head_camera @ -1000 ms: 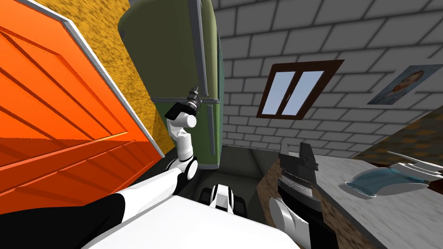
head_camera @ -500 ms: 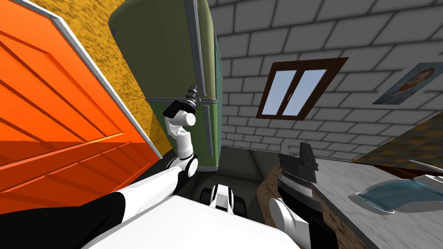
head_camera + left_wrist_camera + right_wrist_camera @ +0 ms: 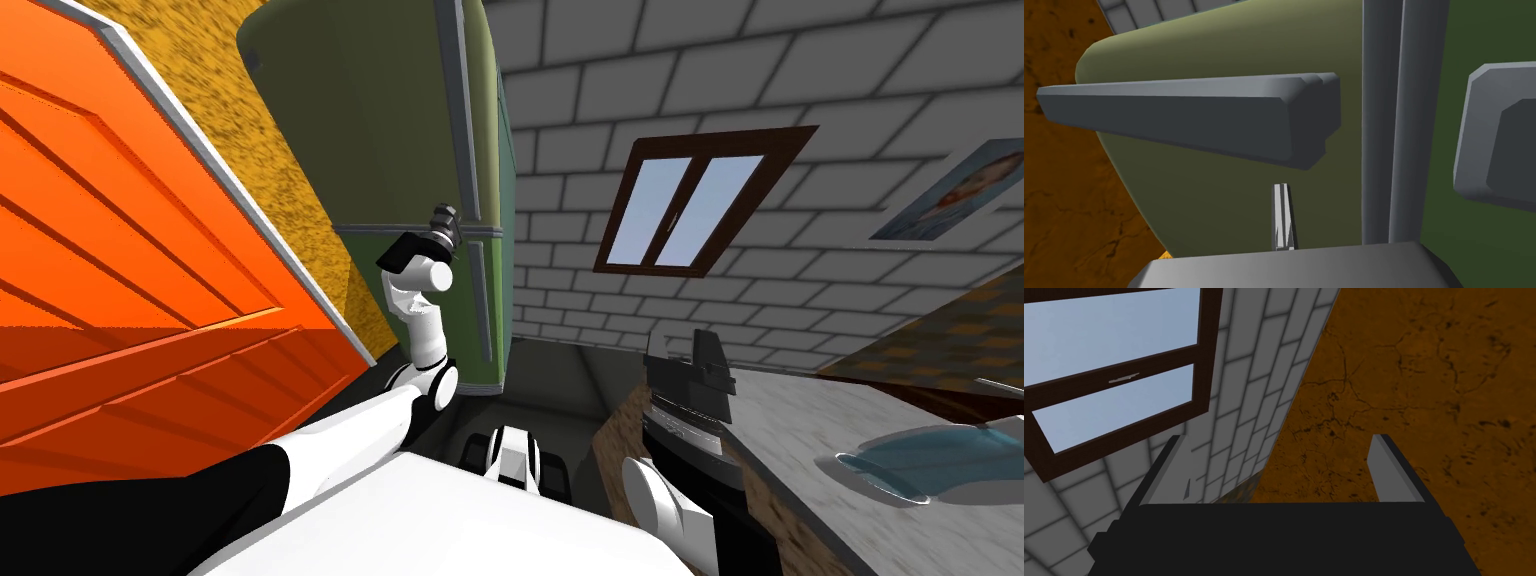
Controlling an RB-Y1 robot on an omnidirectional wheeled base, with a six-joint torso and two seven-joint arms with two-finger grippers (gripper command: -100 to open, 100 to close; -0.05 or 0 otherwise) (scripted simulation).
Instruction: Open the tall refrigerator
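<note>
Tall green refrigerator (image 3: 400, 130), against the yellow wall (image 3: 290, 190). Grey upper handle (image 3: 1189, 117), long axis up the door, just past my left gripper (image 3: 1282, 190), which is pinched narrow and empty; right gripper (image 3: 1279, 458) wide, farther off

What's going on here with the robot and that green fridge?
The robot's left pincer is raised to the green fridge, by the seam between its two doors. Its fingers are shut, just short of the upper door's grey handle, not gripping it. Both doors look closed. The right pincer hangs open beside the counter.
</note>
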